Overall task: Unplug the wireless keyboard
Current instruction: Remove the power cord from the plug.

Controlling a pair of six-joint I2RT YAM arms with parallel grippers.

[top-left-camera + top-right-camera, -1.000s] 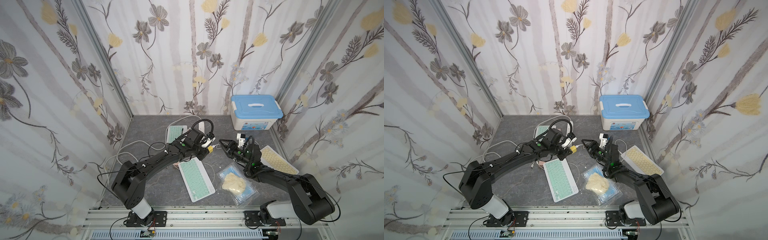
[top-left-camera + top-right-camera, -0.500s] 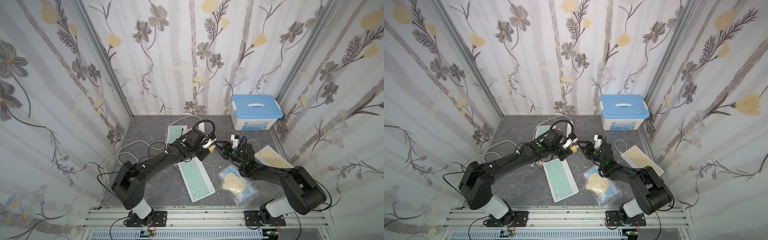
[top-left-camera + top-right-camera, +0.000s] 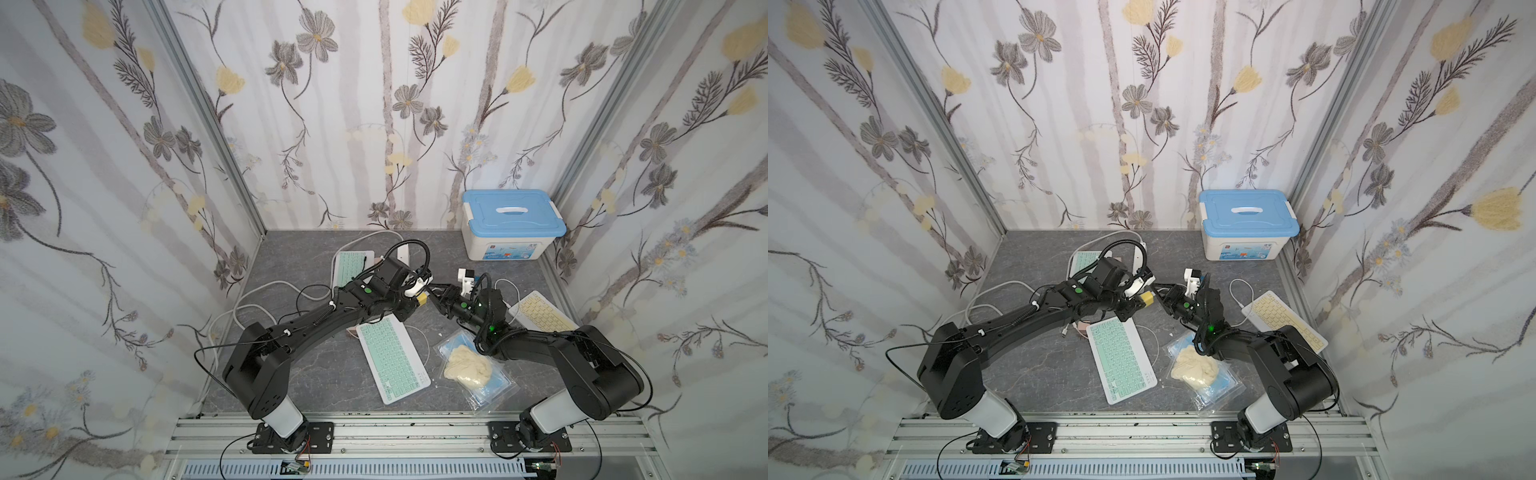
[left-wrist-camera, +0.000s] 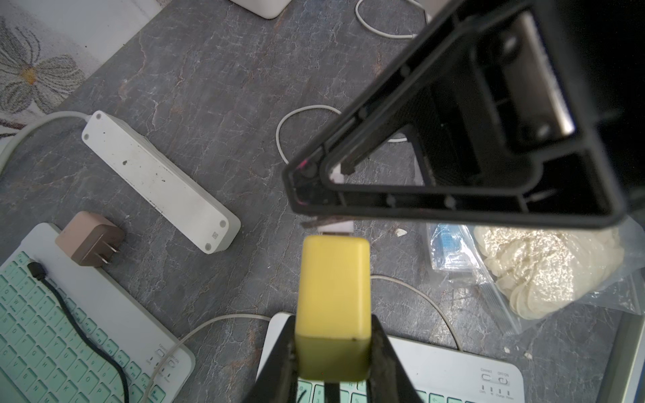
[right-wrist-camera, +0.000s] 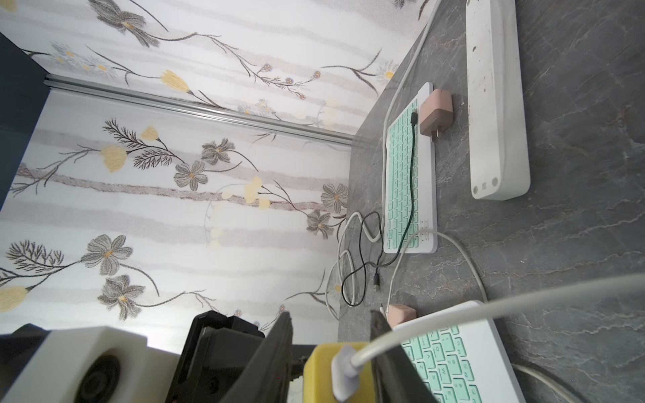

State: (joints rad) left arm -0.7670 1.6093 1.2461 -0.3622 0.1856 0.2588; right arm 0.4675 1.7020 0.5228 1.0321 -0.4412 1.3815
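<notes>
My left gripper (image 4: 333, 324) is shut on a yellow charger block (image 4: 333, 279) and holds it above the table, seen in both top views (image 3: 422, 298) (image 3: 1147, 298). A white plug (image 5: 343, 373) with a white cable (image 5: 488, 307) sits in the block's end face. My right gripper (image 5: 331, 317) faces it from the right (image 3: 434, 294). Its jaws stand on either side of the plug, with a gap on one side. The cream wireless keyboard (image 3: 540, 316) lies at the right, and a white cable loops from its far corner. That cable's path behind my right arm is hidden.
A mint keyboard (image 3: 392, 359) lies in the middle and another (image 3: 353, 266) at the back under a black cable. A white power strip (image 4: 160, 181), a pink charger (image 4: 89, 239), a plastic bag (image 3: 467, 368) and a blue-lidded box (image 3: 513, 224) are nearby.
My right gripper has moved left to the yellow block, and its jaws have narrowed around the white plug. The left gripper has kept its hold and its place.
</notes>
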